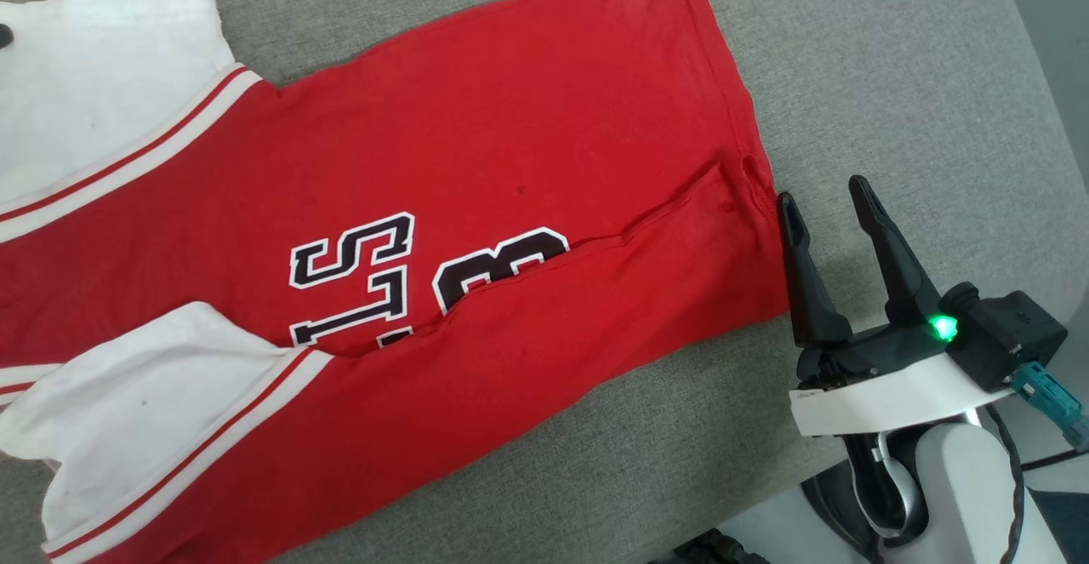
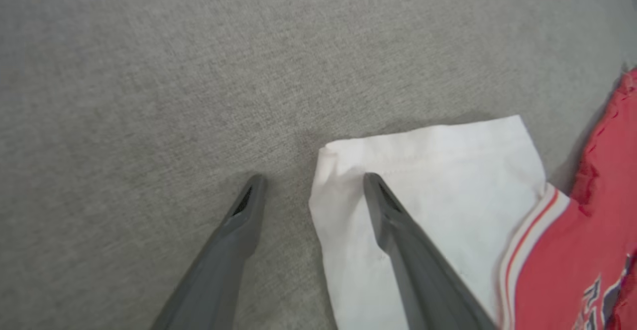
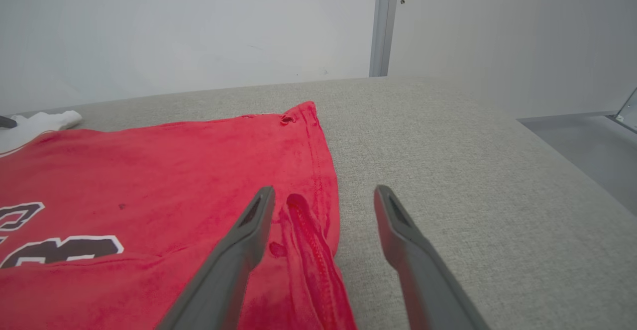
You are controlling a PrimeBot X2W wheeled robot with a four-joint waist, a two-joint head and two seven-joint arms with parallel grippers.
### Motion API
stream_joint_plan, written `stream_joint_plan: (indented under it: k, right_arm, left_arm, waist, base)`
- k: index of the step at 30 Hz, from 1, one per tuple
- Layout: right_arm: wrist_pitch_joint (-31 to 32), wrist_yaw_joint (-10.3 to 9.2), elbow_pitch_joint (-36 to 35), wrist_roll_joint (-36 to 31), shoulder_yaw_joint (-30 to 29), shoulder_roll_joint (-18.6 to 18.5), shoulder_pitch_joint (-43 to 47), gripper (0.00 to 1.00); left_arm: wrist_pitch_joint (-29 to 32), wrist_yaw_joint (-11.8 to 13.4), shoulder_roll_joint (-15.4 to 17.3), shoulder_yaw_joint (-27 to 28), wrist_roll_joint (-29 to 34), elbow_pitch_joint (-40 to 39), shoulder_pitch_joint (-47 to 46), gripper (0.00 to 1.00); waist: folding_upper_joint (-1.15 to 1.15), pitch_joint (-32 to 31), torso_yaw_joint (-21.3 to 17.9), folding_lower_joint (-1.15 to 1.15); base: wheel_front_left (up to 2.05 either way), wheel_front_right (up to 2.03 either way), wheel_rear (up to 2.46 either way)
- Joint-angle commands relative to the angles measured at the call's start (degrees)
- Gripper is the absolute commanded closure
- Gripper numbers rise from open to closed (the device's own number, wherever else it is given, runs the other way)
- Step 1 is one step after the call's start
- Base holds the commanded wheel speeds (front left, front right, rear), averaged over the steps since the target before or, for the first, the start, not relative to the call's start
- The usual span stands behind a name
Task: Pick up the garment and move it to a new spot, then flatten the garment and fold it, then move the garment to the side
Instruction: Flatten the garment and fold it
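Note:
The garment (image 1: 510, 164) lies spread on the grey cloth-covered table (image 1: 893, 62). It is red with black-and-white lettering, and its white end panels with striped trim are at the left. A fold runs across its lower half. My right gripper (image 1: 823, 194) is open at the garment's right hem; its fingers are held well above the table. In the right wrist view the red hem (image 3: 308, 220) lies between the fingers of the open right gripper (image 3: 324, 191). My left gripper (image 2: 313, 179) is open over a corner of a white panel (image 2: 448, 170), one finger above the fabric and one above the bare table.
The table's front-right edge (image 1: 766, 487) runs just below my right wrist, with pale floor beyond it. Bare grey surface (image 3: 473, 170) stretches to the right of the garment. A pale wall (image 3: 199, 31) stands behind the table's far edge.

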Motion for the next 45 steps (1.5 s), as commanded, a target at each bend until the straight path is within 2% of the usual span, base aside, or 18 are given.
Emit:
stream_joint_plan:
  k: [1, 2, 3, 4, 5, 9, 13, 18, 25, 34, 35, 36, 37, 45]
  right_arm:
    - [-0.4, -0.03, 0.2, 0.3, 0.1, 0.2, -0.7, 0.0]
    - [-0.4, -0.03, 0.4, 0.3, 0.2, -0.1, -1.1, 0.0]
    - [-0.5, -0.03, 0.6, 0.2, 0.5, -0.4, -1.7, 0.0]
    - [-0.3, -0.03, 0.8, 0.1, 0.8, -0.7, -2.4, 0.0]
    - [0.4, -0.03, 1.1, 0.0, 1.0, -1.1, -3.2, 0.0]
    - [5.8, -0.03, 2.7, 0.2, 2.8, -3.7, -8.7, 0.0]
    - [14.1, -0.03, 6.3, 1.6, 5.2, -7.3, -17.5, 0.0]
    - [25.3, -0.03, 13.1, 7.0, 6.0, -10.3, -29.6, 0.0]
    - [43.3, -0.03, 24.0, 14.5, 6.4, -12.8, -40.5, 0.0]
    - [50.6, -0.03, 30.4, 17.2, 8.3, -13.4, -43.9, 0.0]
    - [50.5, -0.03, 30.7, 17.6, 8.1, -13.4, -44.2, 0.54]
    - [50.6, -0.02, 30.9, 17.7, 8.2, -13.5, -44.4, 0.96]
    - [50.5, -0.02, 30.9, 18.0, 8.3, -13.6, -44.4, 1.0]
    - [45.1, -0.03, 27.7, 18.3, 8.4, -16.9, -42.0, 1.0]
  left_arm:
    - [1.9, 0.2, -1.5, -1.6, -0.8, 0.0, 1.5, 0.12]
    - [2.8, 0.2, -1.5, -1.9, -1.0, -0.3, 1.1, 0.51]
    - [3.1, 0.1, -1.6, -2.1, -0.8, -0.9, 0.7, 0.69]
    - [2.7, 0.1, -1.6, -2.1, -0.3, -1.2, 0.4, 0.97]
    - [2.0, 0.1, -1.8, -2.1, -0.1, -1.5, 0.1, 1.0]
    - [-0.5, 0.2, -2.7, -2.1, 0.7, -2.2, -0.5, 1.0]
    - [-2.6, 0.2, -4.3, -2.8, 1.4, -2.3, -0.9, 1.0]
    - [-4.9, 0.2, -6.2, -3.6, 1.8, -3.0, -1.9, 1.0]
    - [-6.3, 0.2, -8.9, -4.9, 1.2, -3.6, -3.6, 1.0]
    - [-7.9, 0.2, -10.7, -6.9, 0.0, -4.9, -4.7, 1.0]
    - [-8.4, 0.2, -10.9, -7.0, -0.3, -5.1, -4.8, 1.0]
    - [-8.9, 0.2, -11.3, -7.2, -0.6, -5.3, -4.8, 1.0]
    - [-9.4, 0.2, -11.5, -7.3, -0.7, -5.6, -4.8, 1.0]
    - [-16.5, 0.2, -12.1, -6.8, -3.8, -10.2, -2.5, 1.0]
  waist:
    - [0.0, 0.0, 0.1, 0.0]
    - [0.0, 0.0, 0.2, 0.0]
    - [0.0, 0.0, 0.4, 0.0]
    - [0.0, 0.1, 0.6, 0.0]
    - [0.0, 0.1, 0.8, 0.0]
    - [0.0, 0.1, 2.0, 0.0]
    - [0.0, 0.1, 3.5, 0.0]
    - [0.0, 0.7, 6.1, 0.0]
    - [0.0, 1.8, 10.1, 0.0]
    - [0.0, 2.8, 12.5, 0.0]
    - [0.0, 2.8, 12.7, 0.0]
    - [0.0, 2.7, 12.9, 0.0]
    - [0.0, 2.4, 13.1, 0.0]
    - [0.0, -3.2, 15.2, 0.0]
  base:
    - [0.0, 0.0, 0.0]
    - [0.0, 0.0, 0.0]
    - [0.0, 0.0, 0.0]
    - [0.0, 0.0, 0.0]
    - [0.0, 0.0, 0.0]
    - [0.0, 0.0, 0.0]
    - [0.0, 0.0, 0.0]
    - [0.0, 0.0, 0.0]
    - [0.0, 0.0, 0.0]
    - [0.0, 0.0, 0.0]
    - [0.0, 0.0, 0.0]
    - [0.0, 0.0, 0.0]
    - [0.0, 0.0, 0.0]
    - [0.0, 0.0, 0.0]
